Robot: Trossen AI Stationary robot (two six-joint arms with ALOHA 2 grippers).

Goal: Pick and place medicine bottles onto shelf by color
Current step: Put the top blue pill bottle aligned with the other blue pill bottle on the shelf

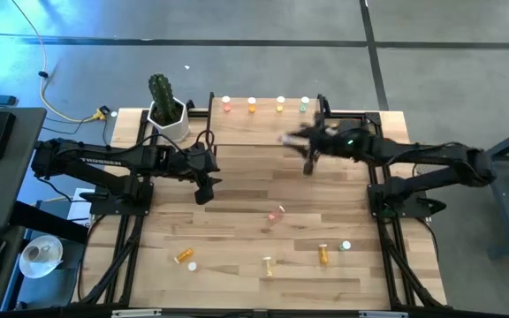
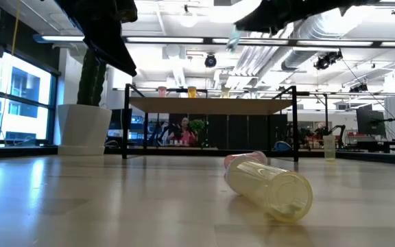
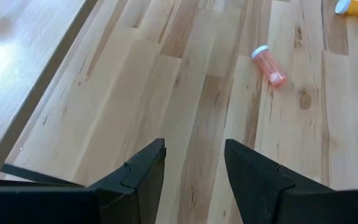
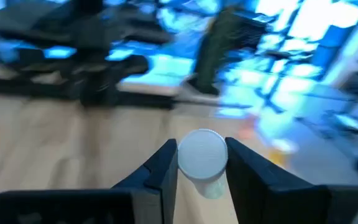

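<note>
Loose bottles (image 1: pixel 324 253) lie along the table's (image 1: pixel 237 190) near edge, a pink one (image 1: pixel 277 213) mid-table. Left gripper (image 1: pixel 205 188) waits mid-table, jaws apart, empty. Right gripper (image 1: pixel 297 139) is clamped on a white-capped bottle (image 4: pixel 202 155), body colour unclear, just short of the shelf's (image 1: pixel 263 124) front edge. Four bottles (image 1: pixel 266 106) line its far edge. Suggest: match colour, lower upright, then release.

You get bright, even light from the ceiling fixtures (image 2: pixel 184 20) in the low view; the arms there are backlit silhouettes; the near yellow bottle (image 2: pixel 269 189) is soft; glare whitens the table top at left; your right wrist view is motion-blurred with blue window light.
</note>
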